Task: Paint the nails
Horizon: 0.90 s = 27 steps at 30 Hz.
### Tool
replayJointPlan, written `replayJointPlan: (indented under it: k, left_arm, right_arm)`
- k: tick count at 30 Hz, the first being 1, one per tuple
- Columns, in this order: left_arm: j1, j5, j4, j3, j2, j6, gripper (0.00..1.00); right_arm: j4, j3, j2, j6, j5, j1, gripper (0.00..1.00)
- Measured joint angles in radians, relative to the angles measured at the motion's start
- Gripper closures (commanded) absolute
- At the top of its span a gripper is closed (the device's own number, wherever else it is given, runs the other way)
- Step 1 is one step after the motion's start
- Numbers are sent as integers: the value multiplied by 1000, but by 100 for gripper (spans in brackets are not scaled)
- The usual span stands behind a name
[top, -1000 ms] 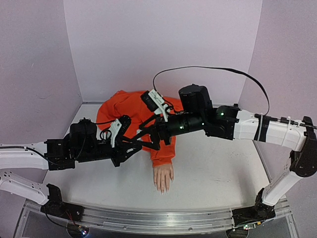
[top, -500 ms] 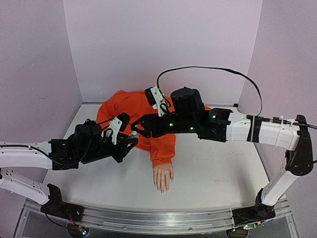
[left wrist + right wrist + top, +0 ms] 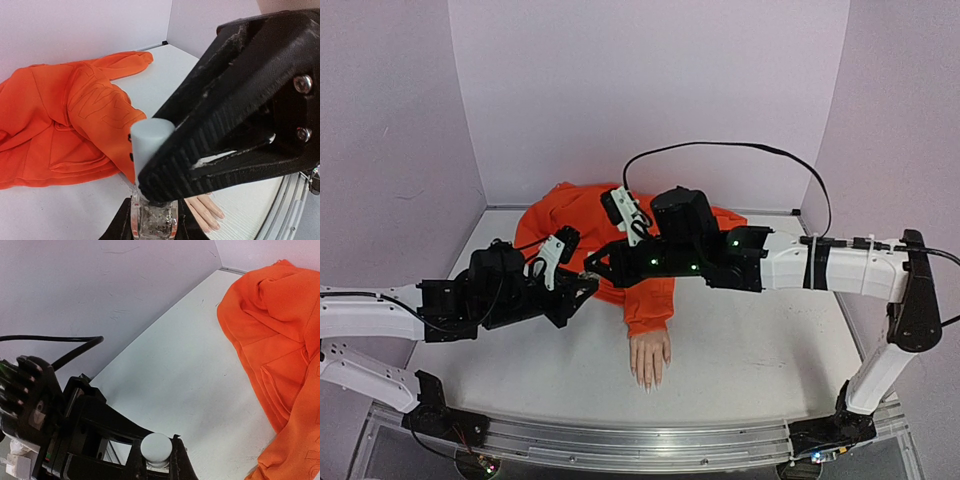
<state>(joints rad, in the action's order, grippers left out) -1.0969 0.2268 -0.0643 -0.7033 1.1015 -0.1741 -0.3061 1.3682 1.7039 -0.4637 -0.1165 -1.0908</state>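
The mannequin hand (image 3: 650, 358) lies palm down near the table's front, its orange sleeve (image 3: 647, 300) running back. The nails (image 3: 646, 382) are tiny and pale at the fingertips; a few nails (image 3: 218, 215) show in the left wrist view. My left gripper (image 3: 582, 290) (image 3: 154, 227) is shut on a small clear bottle (image 3: 154, 220) with glittery contents, held above the table left of the sleeve. My right gripper (image 3: 593, 268) (image 3: 156, 461) reaches in from the right and is shut on the bottle's white cap (image 3: 156, 447) (image 3: 149, 141).
A crumpled orange garment (image 3: 575, 215) (image 3: 60, 115) fills the back middle of the white table (image 3: 760, 350). Pale purple walls close in the left, back and right. A black cable (image 3: 740, 148) arches above the right arm.
My right gripper has moved left and closed from open onto the white cap. The left gripper, still holding the bottle, has drawn back a little to the left.
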Motion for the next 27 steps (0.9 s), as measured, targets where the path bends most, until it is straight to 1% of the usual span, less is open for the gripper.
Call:
replayJointPlan:
  k: [2,3,4,6,9,11,12,14,15,16,18,20,21,23,25,27]
  left_arm:
    - [3,-36,16,0,-10,-10,100]
    - [6,-76,33,0,-20,-12,100]
    - [8,-125,49,0,-31,-13,100]
    - [11,-270,76,0,-56,-9,100]
    - [10,-498,83,0,-101,1,100]
    - [-2,-580,81,0,-129,13,100]
    - [-8,-606,79,1,-142,19,100]
    - [-17,-623,64,9,-161,29,100]
    - [-18,-619,57,14,-167,36,100]
    - [-19,-609,53,17,-171,40,100]
    - [-17,-557,33,24,-173,46,100]
    - [-9,-492,18,25,-173,52,100]
    - [-5,-458,14,26,-172,56,100]
    - [-3,-397,5,26,-168,72,100]
    - [-3,-339,-1,25,-157,87,100]
    - [-2,-291,2,25,-139,101,100]
  right_arm:
    - [-11,-14,-4,82,-60,8,100]
    - [-12,-23,-9,138,-115,15,100]
    - [-8,-34,-17,203,-198,28,100]
    - [9,-55,-37,316,-394,56,100]
    - [29,-63,-58,411,-660,69,100]
    - [19,-65,-67,444,-767,65,100]
    - [5,-69,-72,457,-797,60,94]
    - [-19,-76,-83,473,-809,47,83]
    - [-27,-79,-88,476,-800,44,72]
    - [-34,-82,-92,470,-782,41,57]
    - [-34,-86,-99,440,-730,35,30]
    - [-28,-91,-108,409,-654,20,17]
    - [-28,-91,-113,388,-608,11,14]
    - [-18,-91,-128,346,-520,0,11]
    - [5,-91,-142,304,-433,-5,11]
    - [33,-89,-151,266,-360,-5,12]
